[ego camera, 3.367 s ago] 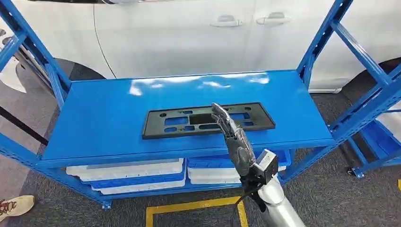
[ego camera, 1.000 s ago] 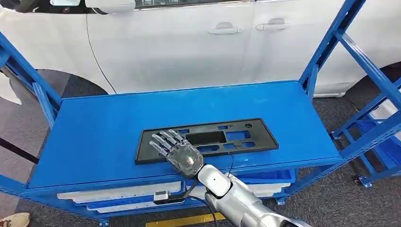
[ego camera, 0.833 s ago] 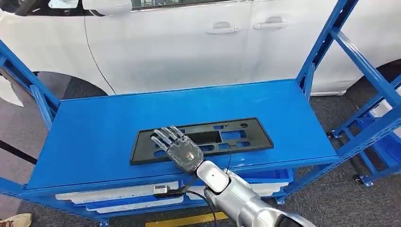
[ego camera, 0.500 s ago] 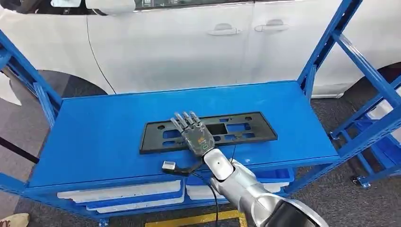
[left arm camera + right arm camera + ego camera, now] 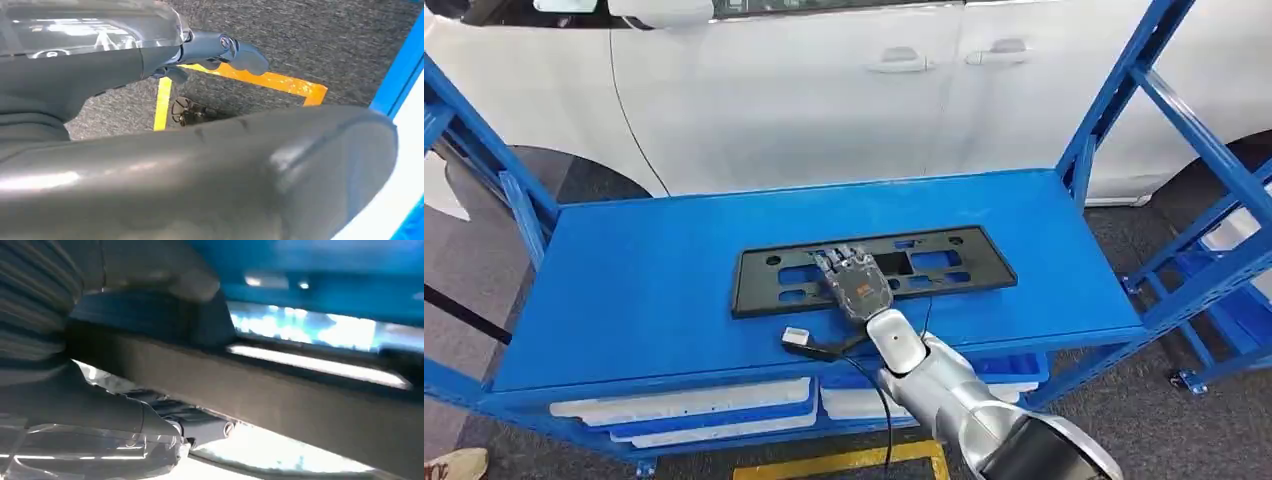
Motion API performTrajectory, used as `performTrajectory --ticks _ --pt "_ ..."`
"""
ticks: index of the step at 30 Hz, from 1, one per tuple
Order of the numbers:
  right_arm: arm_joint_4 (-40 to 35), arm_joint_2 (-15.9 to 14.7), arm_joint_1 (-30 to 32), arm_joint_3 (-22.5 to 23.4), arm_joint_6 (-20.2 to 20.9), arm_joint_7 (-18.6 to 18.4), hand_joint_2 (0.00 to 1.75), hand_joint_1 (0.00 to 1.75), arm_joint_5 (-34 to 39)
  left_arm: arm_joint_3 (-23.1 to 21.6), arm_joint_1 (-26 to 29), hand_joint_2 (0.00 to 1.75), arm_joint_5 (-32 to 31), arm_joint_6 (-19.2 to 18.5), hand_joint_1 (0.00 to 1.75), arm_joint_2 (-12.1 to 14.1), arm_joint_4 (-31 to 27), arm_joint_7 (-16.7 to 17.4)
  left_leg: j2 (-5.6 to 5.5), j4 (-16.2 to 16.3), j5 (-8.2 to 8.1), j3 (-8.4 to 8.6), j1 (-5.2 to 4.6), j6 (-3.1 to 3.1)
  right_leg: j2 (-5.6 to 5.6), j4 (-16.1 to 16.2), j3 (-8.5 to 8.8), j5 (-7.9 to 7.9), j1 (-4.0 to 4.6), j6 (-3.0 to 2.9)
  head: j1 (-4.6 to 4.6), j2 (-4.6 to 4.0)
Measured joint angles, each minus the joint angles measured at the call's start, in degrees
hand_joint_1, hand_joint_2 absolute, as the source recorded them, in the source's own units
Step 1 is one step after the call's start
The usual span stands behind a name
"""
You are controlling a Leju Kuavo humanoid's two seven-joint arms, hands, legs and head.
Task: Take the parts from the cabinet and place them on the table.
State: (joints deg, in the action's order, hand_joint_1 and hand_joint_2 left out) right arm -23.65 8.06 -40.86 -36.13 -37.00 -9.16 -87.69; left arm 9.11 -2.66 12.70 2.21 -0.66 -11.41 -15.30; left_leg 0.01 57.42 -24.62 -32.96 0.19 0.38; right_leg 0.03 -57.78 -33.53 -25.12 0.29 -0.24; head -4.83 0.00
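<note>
A long black plastic part (image 5: 944, 262) with several cut-outs lies flat on the blue top shelf (image 5: 624, 290) of the cabinet. My right hand (image 5: 856, 285) reaches in from the lower right and lies over the part's near edge around its middle, fingers on top. In the right wrist view the part's edge (image 5: 300, 405) runs between the grey thumb (image 5: 192, 285) and the darker fingers (image 5: 200, 425), so the hand grips it. My left hand (image 5: 220, 47) hangs over the floor, fingers stretched out, holding nothing.
A small camera on a black cable is mounted on my right wrist. White and blue trays (image 5: 694, 405) sit on the lower shelf. Blue uprights (image 5: 1114, 90) frame the cabinet, and a white car (image 5: 824, 90) stands behind it. Yellow floor tape (image 5: 270, 80) runs below.
My right hand has come down to the part's middle and turned its fingers over the near edge. The view has shifted slightly.
</note>
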Motion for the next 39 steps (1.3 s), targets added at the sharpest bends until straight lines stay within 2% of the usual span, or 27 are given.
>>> performTrajectory --ticks 1,3,4,6,7,8,9,12,13,14,18,19,20,21,22,23,24,25,27,28,30,32,33,35,37,38,39 --pt "0.2 -0.3 0.0 0.5 0.0 -0.4 1.75 1.75 0.0 0.0 0.0 0.00 -0.1 0.0 0.00 0.0 0.0 0.0 0.01 -0.2 0.13 0.05 0.08 -0.36 0.00 0.0 -0.02 0.05 0.08 -0.34 0.00 0.00" --pt "0.4 -0.5 -0.4 1.3 0.0 -0.7 1.75 1.75 0.1 0.0 -0.1 0.00 -0.2 0.0 0.00 0.2 0.0 -0.1 0.01 0.6 -0.62 -0.08 0.08 -1.02 -0.06 1.1 0.52 0.64 -0.64 -0.93 0.00 0.00" --pt "0.5 -0.6 -0.6 1.7 0.2 -0.8 1.75 1.75 0.2 0.0 -0.1 0.00 -0.2 0.0 0.00 0.2 0.0 -0.1 -0.01 3.2 -2.60 -1.26 0.13 -1.30 -0.12 1.1 0.52 0.68 -0.71 -1.31 0.00 0.00" --pt "0.9 -0.8 -0.6 2.1 0.7 -0.9 1.75 1.75 0.2 0.0 -0.1 0.00 -0.1 -0.1 0.00 0.3 0.0 -0.1 -0.02 12.6 -7.17 -5.55 0.48 -1.81 -0.11 1.1 0.36 0.67 -0.65 -1.38 0.00 0.00" --pt "1.0 -0.8 -0.7 2.4 1.3 -0.9 1.75 1.75 0.2 0.1 0.0 0.00 0.0 -0.1 0.00 0.4 0.0 -0.2 -0.01 16.5 -8.46 -7.35 0.60 -2.04 -0.11 1.0 0.27 0.67 -0.65 -1.39 0.00 0.00" --pt "1.1 -0.8 -0.8 2.6 1.6 -0.9 1.75 1.75 0.1 0.2 0.2 0.00 0.1 -0.2 0.00 0.5 0.0 -0.3 -0.01 18.0 -8.41 -8.04 0.70 -2.17 -0.05 1.0 0.26 0.66 -0.66 -1.38 0.00 0.00" --pt "1.1 -0.8 -0.9 2.8 2.0 -0.9 1.75 1.75 0.1 0.2 0.2 0.00 0.1 -0.3 0.00 0.5 0.0 -0.4 -0.01 16.9 -7.14 -7.58 0.85 -2.27 -0.01 0.9 0.31 0.64 -0.71 -1.34 0.00 0.00" --pt "1.2 -0.8 -1.5 3.6 2.4 -1.6 1.75 1.75 0.1 0.6 0.2 0.00 0.0 -0.5 0.00 0.8 0.0 -1.1 0.05 2.8 0.07 -0.77 1.31 -2.47 0.00 0.3 0.44 0.17 -0.82 -0.60 0.00 0.00" --pt "1.2 -0.8 -1.7 4.1 2.4 -1.5 1.75 1.75 0.0 0.6 0.1 0.00 0.0 -0.7 0.00 0.8 0.0 -1.3 0.01 0.7 -0.80 0.24 1.14 -2.19 0.02 -0.1 0.14 -0.09 -0.35 -0.14 0.00 0.00" --pt "1.3 -0.9 -1.8 4.6 2.2 -1.5 1.75 1.75 0.0 0.6 0.1 0.00 -0.2 -0.7 0.00 0.8 0.0 -1.4 -0.20 0.8 -0.64 -0.02 1.00 -1.29 -0.02 -0.2 -0.07 0.05 -0.38 0.22 0.00 0.00" --pt "1.3 -1.1 -1.9 5.8 2.1 -1.4 1.75 1.75 -0.2 0.7 0.2 0.00 -0.6 -1.7 0.00 0.8 0.0 -2.2 -0.05 0.3 -0.15 -0.05 1.07 0.22 0.01 -0.6 -0.26 -0.35 -0.80 1.42 0.00 0.00" --pt "1.4 -1.2 -1.9 6.1 2.1 -1.3 1.75 1.75 -0.4 0.7 0.1 0.00 -0.8 -2.2 0.00 0.8 0.0 -2.9 -0.05 0.2 -0.08 -0.10 1.02 0.55 0.00 -2.9 -1.35 -2.03 -0.83 1.64 0.00 0.00" --pt "1.4 -1.3 -1.8 6.4 2.0 -1.2 1.75 1.75 -0.5 0.7 0.0 0.00 -1.0 -2.4 0.00 0.9 0.0 -3.7 -0.01 0.2 -0.04 -0.28 0.96 0.80 0.02 -7.0 -3.44 -4.40 -0.84 1.78 0.00 0.00" --pt "1.4 -1.4 -1.7 6.6 2.0 -1.1 1.75 1.75 -0.7 0.7 -0.1 1.75 -1.1 -2.5 0.00 0.9 0.0 -4.5 -0.01 0.2 -0.02 -0.38 0.86 0.90 0.02 -11.7 -5.71 -6.49 -0.91 1.92 0.00 0.00" --pt "1.4 -1.4 -1.7 6.9 1.9 -0.9 1.75 1.75 -0.9 0.7 0.0 1.75 -1.2 -2.8 0.00 1.0 0.0 -5.2 0.01 0.2 -0.03 -0.45 0.75 0.96 0.01 -15.9 -7.78 -7.88 -0.96 2.01 0.00 0.00" --pt "1.4 -1.4 -1.6 7.2 1.7 -0.7 1.75 1.75 -1.0 0.7 0.1 1.75 -1.5 -3.0 0.00 1.0 0.0 -5.9 0.01 0.2 -0.05 -0.44 0.68 0.98 0.01 -18.3 -9.05 -8.17 -0.99 2.04 0.00 0.00" --pt "1.4 -1.4 -1.5 7.5 1.5 -0.4 1.75 1.75 -1.1 0.7 0.1 1.75 -1.9 -3.1 0.00 1.0 0.0 -6.4 -0.02 0.2 -0.07 -0.36 0.64 0.99 0.01 -17.8 -8.92 -7.13 -0.99 1.98 0.00 0.00" --pt "1.4 -1.4 -1.5 7.7 1.3 -0.1 1.75 1.75 -1.2 0.7 0.1 1.75 -2.1 -3.3 0.00 1.0 0.0 -6.8 -0.08 0.3 -0.12 -0.22 0.60 0.95 0.01 -14.3 -7.30 -4.66 -0.98 1.76 0.00 0.00" --pt "1.4 -1.4 -1.6 8.3 1.1 0.3 1.75 1.75 -1.4 0.7 0.0 1.75 -2.4 -3.4 0.00 1.0 0.0 -7.3 -0.18 0.3 -0.27 0.11 0.50 0.74 0.01 -3.7 -1.98 0.36 -0.89 0.97 0.00 0.00" --pt "1.4 -1.4 -1.6 8.5 1.1 0.4 1.75 1.75 -1.5 0.7 0.0 1.75 -2.4 -3.5 0.00 0.9 0.0 -7.5 -0.18 0.3 -0.36 0.07 0.35 0.58 0.01 -0.4 -0.51 0.11 -0.57 0.54 0.00 0.00" --pt "1.4 -1.4 -1.7 8.7 1.0 0.6 1.75 1.75 -1.5 0.7 -0.1 1.75 -2.4 -3.5 0.00 0.9 0.0 -7.6 -0.19 0.4 -0.42 -0.14 0.26 -0.05 -0.08 -0.3 -0.72 0.27 -0.34 0.46 0.00 0.00" --pt "1.4 -1.4 -1.7 8.9 0.9 0.7 1.75 1.75 -1.6 0.7 0.0 1.75 -2.6 -3.4 0.00 0.9 0.0 -7.6 -0.19 0.0 -0.34 0.12 0.32 -0.77 -0.04 -0.1 -0.60 0.37 -0.21 -0.15 0.00 0.00" --pt "1.3 -1.3 -1.8 8.9 0.8 0.9 1.75 1.75 -1.6 0.7 -0.1 1.75 -3.0 -3.3 0.00 1.0 0.0 -7.5 -0.19 0.1 -0.63 0.07 0.25 -0.97 -0.21 0.5 -0.22 0.74 -0.80 -0.53 0.00 0.00" --pt "1.3 -1.3 -1.8 9.0 0.5 1.2 1.75 1.75 -1.6 0.4 -0.1 1.75 -3.7 -2.8 0.00 1.0 0.0 -7.1 -0.16 5.4 -4.14 -2.07 0.48 -1.47 -0.29 0.9 -0.07 0.83 -0.88 -0.96 0.00 0.00" --pt "1.3 -1.3 -1.5 9.2 -0.1 1.8 1.75 1.75 -1.6 0.1 -0.3 1.75 -4.2 -2.3 0.00 1.0 0.0 -6.5 -0.16 14.5 -8.13 -6.38 0.59 -1.97 -0.31 0.8 -0.16 0.81 -0.82 -1.01 -0.02 0.00" --pt "1.3 -1.3 -1.5 9.4 -0.4 2.2 1.75 1.75 -1.4 0.0 -0.3 1.75 -4.3 -2.1 0.00 1.0 0.0 -6.3 -0.15 17.6 -8.76 -7.92 0.61 -2.18 -0.30 0.8 -0.23 0.79 -0.81 -1.04 -0.02 0.00" --pt "1.2 -1.2 -1.4 9.6 -1.0 3.1 1.75 1.75 -0.8 -0.1 -0.3 1.75 -4.4 -1.9 0.00 1.0 0.0 -6.3 -0.15 17.5 -7.87 -8.01 0.69 -2.27 -0.26 0.7 -0.21 0.77 -0.82 -1.02 0.00 0.00"
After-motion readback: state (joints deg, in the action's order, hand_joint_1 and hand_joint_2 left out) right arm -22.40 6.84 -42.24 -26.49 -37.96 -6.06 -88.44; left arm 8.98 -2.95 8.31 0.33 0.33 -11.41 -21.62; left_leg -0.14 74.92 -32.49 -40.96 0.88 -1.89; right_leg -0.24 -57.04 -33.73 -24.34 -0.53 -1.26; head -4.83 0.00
